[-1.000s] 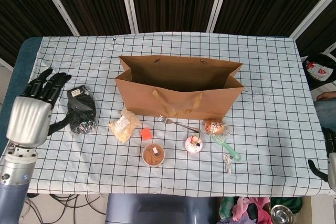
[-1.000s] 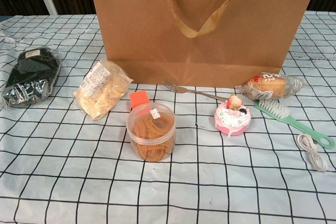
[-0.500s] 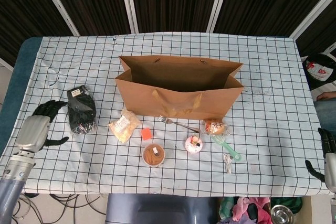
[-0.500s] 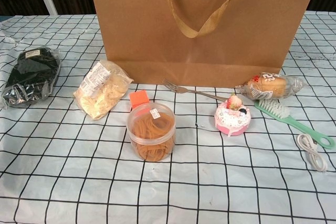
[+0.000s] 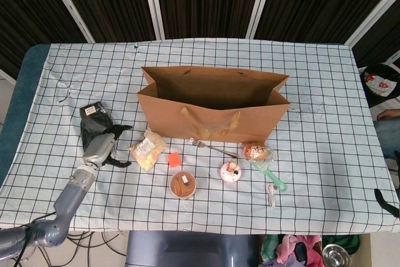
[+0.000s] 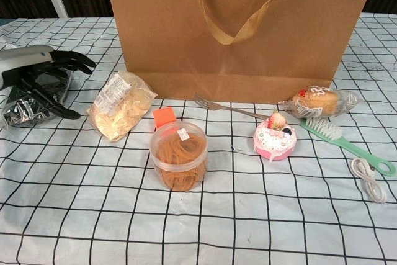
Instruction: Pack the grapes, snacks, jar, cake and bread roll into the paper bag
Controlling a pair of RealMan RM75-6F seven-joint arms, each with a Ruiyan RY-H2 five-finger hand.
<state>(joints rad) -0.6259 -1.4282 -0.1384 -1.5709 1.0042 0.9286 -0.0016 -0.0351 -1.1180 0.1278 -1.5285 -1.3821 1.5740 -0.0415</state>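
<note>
Reaching: left hand [image 5: 103, 147] now over grapes [image 5: 91, 123], fingers spread | right hand unclear

A fork [image 6: 226, 109] lies at the centre of the chest view, tines toward the left, slanting down to the right. A green brush [image 6: 344, 141] lies at the right, bristles at its upper-left end, handle running toward the lower right. Just below its handle end sits a coiled white cable [image 6: 367, 180]. A small orange block [image 6: 164, 117] sits left of centre. All rest on a checked cloth [image 6: 74, 215] covering the table.
</note>
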